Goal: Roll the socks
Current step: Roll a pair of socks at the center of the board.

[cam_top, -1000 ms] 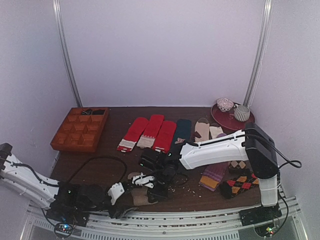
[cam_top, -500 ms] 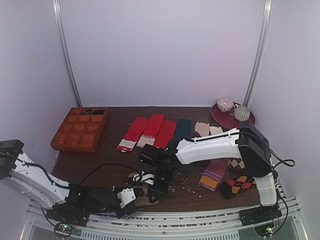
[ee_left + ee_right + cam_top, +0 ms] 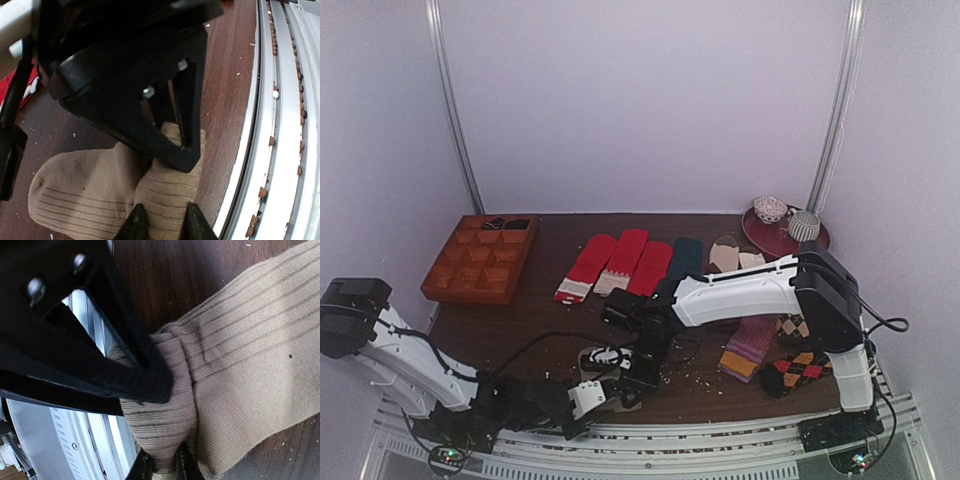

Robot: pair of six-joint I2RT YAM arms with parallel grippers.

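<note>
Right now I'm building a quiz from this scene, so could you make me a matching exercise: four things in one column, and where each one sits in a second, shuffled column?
Things
1. tan socks
2. red socks
3. wooden tray
4. dark red plate

Places
A. far right corner, with bowls on it
B. far left side
C. near edge, pinched by the left gripper and the right gripper
D. middle, laid flat side by side

Pairs: 1-C, 2-D, 3-B, 4-A
</note>
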